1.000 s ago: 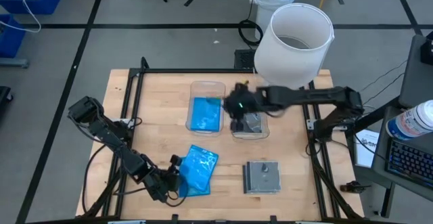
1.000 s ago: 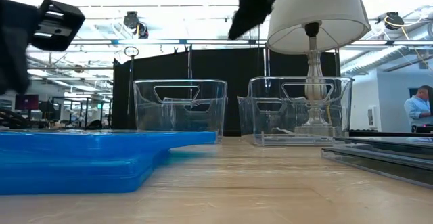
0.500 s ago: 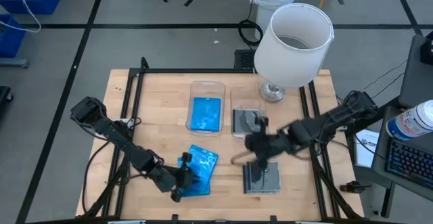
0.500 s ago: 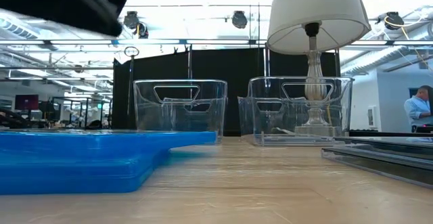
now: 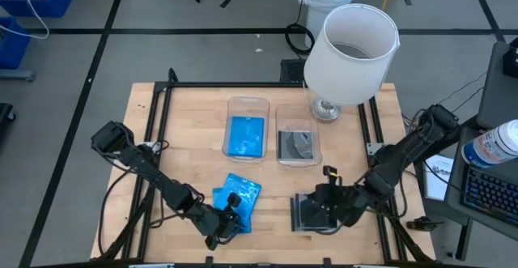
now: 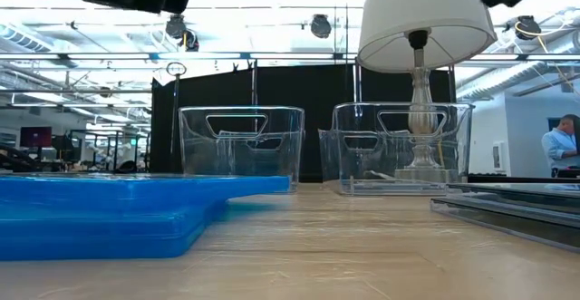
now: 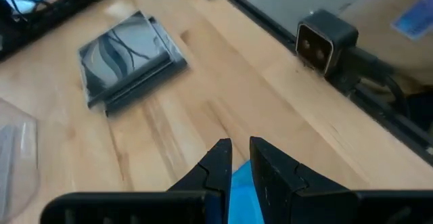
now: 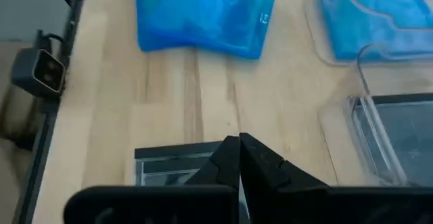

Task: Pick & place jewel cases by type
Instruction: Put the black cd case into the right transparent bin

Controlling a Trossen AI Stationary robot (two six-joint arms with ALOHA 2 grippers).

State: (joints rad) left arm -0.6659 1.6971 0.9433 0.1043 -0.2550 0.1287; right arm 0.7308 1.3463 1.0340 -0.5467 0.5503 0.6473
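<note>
A stack of blue jewel cases (image 5: 239,199) lies flat on the table near its front edge, also in the low view (image 6: 109,209). To its right lies a stack of grey square jewel cases (image 5: 312,215). My left gripper (image 5: 231,221) hovers over the blue stack's near edge. Its fingers (image 7: 223,158) stand a narrow slit apart, with nothing between them. My right gripper (image 8: 238,146) is shut and hangs above the grey stack (image 8: 172,162), touching nothing. One blue case (image 5: 247,134) lies in the left clear bin, one grey case (image 5: 297,145) in the right bin.
The two clear bins (image 6: 240,146) (image 6: 403,146) stand side by side at mid-table. A white-shaded lamp (image 5: 352,49) stands behind the right bin on its base (image 5: 326,108). A black frame (image 5: 162,130) rims the table. A small camera (image 7: 325,41) sits on the near edge.
My right gripper has swung from over the right bin toward the table's near edge and right, sinking, and now hangs over the grey stack. My left gripper has gone toward the table's right along the blue stack's near edge. Both stacks have stayed where they were.
</note>
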